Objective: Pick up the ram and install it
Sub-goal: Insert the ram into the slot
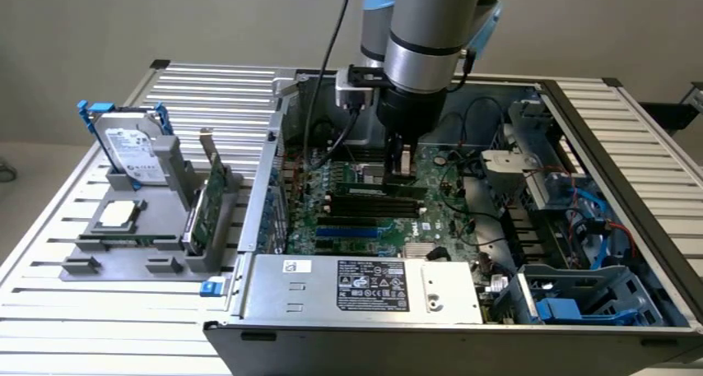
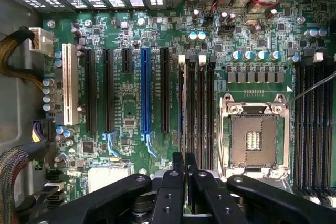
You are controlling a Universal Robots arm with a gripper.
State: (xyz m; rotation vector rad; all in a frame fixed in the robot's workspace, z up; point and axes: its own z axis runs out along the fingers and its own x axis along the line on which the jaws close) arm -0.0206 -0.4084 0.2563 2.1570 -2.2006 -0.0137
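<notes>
Ideally, the ram [image 2: 184,109] needed to sit square to its slot [image 2: 182,60], both ends level. It called for pressing straight down so the end clips could catch, since any tilt risked binding. The jaws were closed on the ram's upper edge. The stick stood edge-on at the slot, in the bank beside the CPU socket [image 2: 254,139]; how deep it sat could not be told. The arm [image 1: 429,39] hung vertically into the case [image 1: 363,287], wrist facing the motherboard [image 2: 126,51].
</notes>
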